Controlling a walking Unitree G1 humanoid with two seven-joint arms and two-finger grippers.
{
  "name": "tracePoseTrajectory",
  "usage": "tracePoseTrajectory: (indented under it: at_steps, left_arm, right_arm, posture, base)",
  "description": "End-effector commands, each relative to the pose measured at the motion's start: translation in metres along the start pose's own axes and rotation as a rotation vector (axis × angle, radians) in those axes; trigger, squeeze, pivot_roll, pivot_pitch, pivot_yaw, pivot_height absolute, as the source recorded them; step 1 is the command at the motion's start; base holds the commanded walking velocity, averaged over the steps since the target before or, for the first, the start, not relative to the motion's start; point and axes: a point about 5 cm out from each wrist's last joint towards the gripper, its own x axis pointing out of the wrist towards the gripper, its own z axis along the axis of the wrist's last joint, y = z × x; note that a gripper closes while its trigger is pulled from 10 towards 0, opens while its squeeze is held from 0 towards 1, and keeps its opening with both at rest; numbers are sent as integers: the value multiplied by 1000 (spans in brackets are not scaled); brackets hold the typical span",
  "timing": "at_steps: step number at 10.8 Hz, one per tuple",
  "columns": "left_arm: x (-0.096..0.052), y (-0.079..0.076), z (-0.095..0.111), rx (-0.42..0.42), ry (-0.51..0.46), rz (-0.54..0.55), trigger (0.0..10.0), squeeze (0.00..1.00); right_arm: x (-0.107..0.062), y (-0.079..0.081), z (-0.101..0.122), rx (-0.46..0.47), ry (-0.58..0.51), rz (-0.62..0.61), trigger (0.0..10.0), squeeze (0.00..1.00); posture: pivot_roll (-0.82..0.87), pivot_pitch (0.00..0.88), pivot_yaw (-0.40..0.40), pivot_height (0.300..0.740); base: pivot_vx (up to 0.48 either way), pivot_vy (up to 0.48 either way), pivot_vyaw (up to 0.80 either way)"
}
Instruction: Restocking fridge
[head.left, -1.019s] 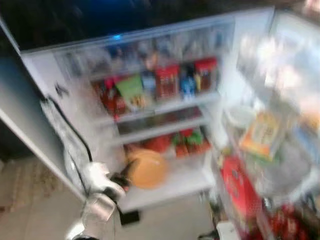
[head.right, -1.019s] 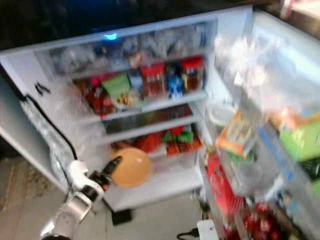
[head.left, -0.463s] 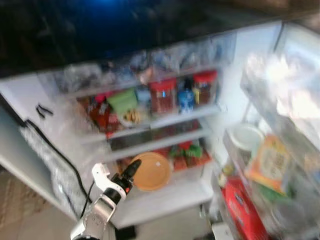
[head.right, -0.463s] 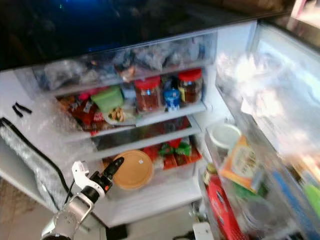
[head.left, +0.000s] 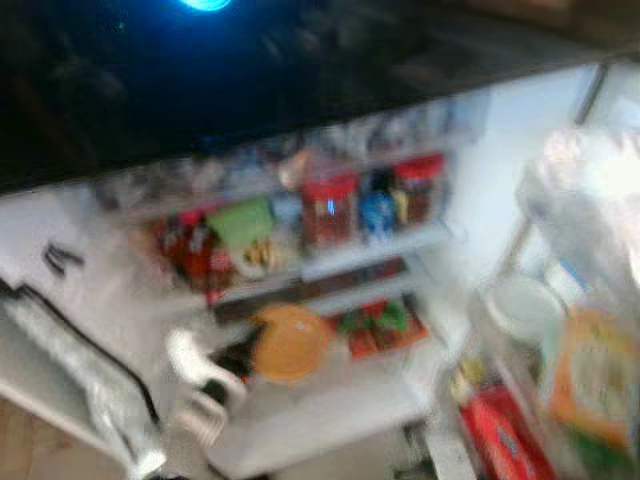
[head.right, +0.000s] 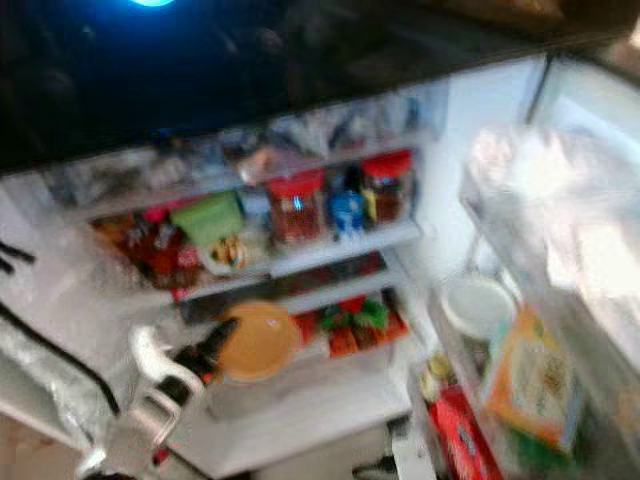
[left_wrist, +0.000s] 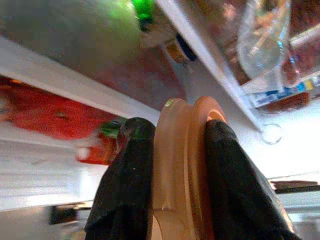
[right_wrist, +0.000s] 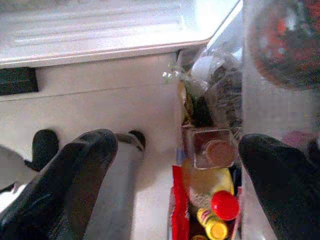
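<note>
The fridge stands open before me, its shelves (head.right: 330, 245) packed with food. My left gripper (head.right: 213, 342) is shut on the rim of a round orange-tan dish (head.right: 258, 340), which it holds on edge in front of the lower shelf, beside red and green packets (head.right: 352, 322). In the left wrist view both black fingers (left_wrist: 131, 165) clamp the dish rim (left_wrist: 177, 165). My right gripper (right_wrist: 175, 150) hangs open with nothing between its fingers, above a door bin of bottles (right_wrist: 212, 200) and pale floor.
Two red-lidded jars (head.right: 295, 205), a blue item (head.right: 347, 210) and a green tub (head.right: 208, 218) sit on the upper shelf. The open door at right holds a white round tub (head.right: 478, 305), an orange packet (head.right: 540, 380) and a red carton (head.right: 460, 440).
The whole view has shifted and blurred, so the camera moved. My left gripper still holds the dish by the lower shelf.
</note>
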Motion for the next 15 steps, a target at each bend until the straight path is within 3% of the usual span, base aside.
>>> tracePoseTrajectory:
  at_steps: [1, 3, 11, 15]
  left_arm:
    - [-5, 7, 11, 6, -30, 17, 10000, 0]
    - [-4, 8, 10, 5, -24, 23, 10000, 0]
    - [10, 18, 2, -34, 5, 74, 10000, 0]
    - [17, 16, -9, 46, 98, 46, 10000, 0]
  right_arm:
    - [2, 0, 12, -3, -41, -1, 10000, 0]
    - [2, 1, 12, -4, -41, 3, 10000, 0]
    - [1, 3, 12, 7, -50, 13, 10000, 0]
    - [2, 3, 14, 8, -57, 18, 10000, 0]
  posture:
    - [-38, 0, 58, 740]
    - [-37, 0, 59, 740]
    - [-47, 0, 62, 740]
    - [-46, 0, 58, 740]
  base:
    - [315, 0, 0]
    - [294, 0, 0]
    - [0, 0, 0]
    - [0, 0, 0]
